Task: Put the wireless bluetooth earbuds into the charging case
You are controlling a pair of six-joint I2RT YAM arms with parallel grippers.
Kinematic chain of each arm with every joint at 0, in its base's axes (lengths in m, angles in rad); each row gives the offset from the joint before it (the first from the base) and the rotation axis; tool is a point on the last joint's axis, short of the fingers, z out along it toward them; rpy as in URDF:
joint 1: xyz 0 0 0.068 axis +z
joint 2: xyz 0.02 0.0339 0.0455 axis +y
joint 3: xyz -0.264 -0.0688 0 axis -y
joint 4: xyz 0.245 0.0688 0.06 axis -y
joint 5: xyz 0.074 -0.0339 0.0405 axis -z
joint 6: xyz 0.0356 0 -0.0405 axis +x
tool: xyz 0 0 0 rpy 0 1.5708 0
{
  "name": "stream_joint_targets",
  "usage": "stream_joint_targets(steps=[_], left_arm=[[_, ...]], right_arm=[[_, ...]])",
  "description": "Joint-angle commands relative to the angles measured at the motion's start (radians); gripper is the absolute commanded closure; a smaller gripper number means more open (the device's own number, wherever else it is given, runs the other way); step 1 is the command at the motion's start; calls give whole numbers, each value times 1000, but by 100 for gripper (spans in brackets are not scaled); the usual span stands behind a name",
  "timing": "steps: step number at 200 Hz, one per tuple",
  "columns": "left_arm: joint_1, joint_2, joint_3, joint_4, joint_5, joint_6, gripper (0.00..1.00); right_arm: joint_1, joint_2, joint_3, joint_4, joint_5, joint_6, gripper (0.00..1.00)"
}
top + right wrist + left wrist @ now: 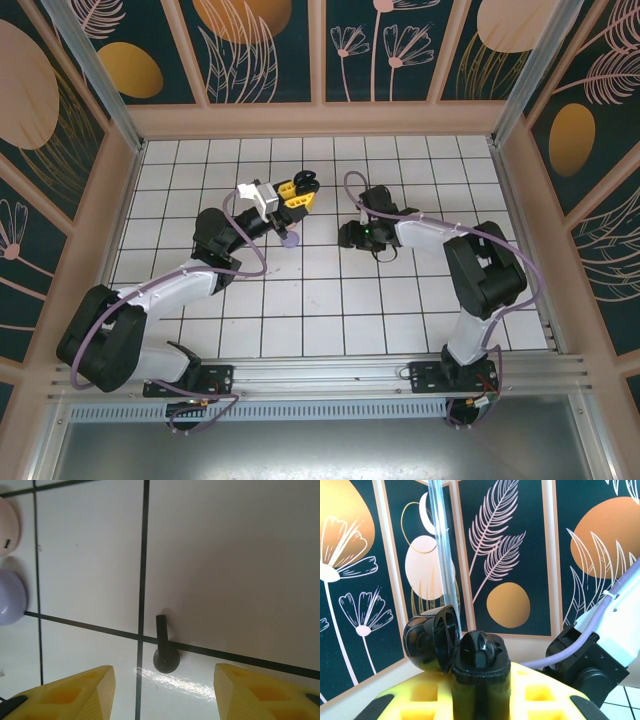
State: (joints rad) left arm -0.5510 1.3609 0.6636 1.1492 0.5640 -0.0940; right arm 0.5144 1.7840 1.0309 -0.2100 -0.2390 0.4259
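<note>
A black charging case (481,656) stands between my left gripper's (480,692) yellow fingers (540,692), its lid (427,639) swung open to the left. From above, that left gripper (298,192) is raised over the middle of the tiled table, shut on the black case (306,182). A black stemmed earbud (163,649) lies on the tiles across a grout line, stem pointing away from me. My right gripper (165,676) hangs open just above it, a yellow finger (75,692) on either side, touching nothing. In the top view the right gripper (360,237) points down at the table.
A lilac round case (10,597) and a pink one (6,530) lie on the tiles at the left of the right wrist view. The lilac case (290,240) sits just below the left gripper. Patterned walls (320,50) enclose the white tiled table (330,310).
</note>
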Motion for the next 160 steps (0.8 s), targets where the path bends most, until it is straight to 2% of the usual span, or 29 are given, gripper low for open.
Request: stream_joint_targets(steps=[1, 65, 118, 160], left_arm=[[-3, -23, 2, 14, -7, 21, 100], [-2, -25, 1, 11, -9, 29, 100], [-3, -27, -1, 9, -9, 31, 100], [-2, -34, -2, 1, -10, 34, 100]], right_arm=[[15, 23, 13, 27, -23, 22, 45], [27, 61, 39, 36, -36, 33, 46], [74, 100, 92, 37, -43, 37, 49], [106, 97, 148, 26, -110, 43, 52]])
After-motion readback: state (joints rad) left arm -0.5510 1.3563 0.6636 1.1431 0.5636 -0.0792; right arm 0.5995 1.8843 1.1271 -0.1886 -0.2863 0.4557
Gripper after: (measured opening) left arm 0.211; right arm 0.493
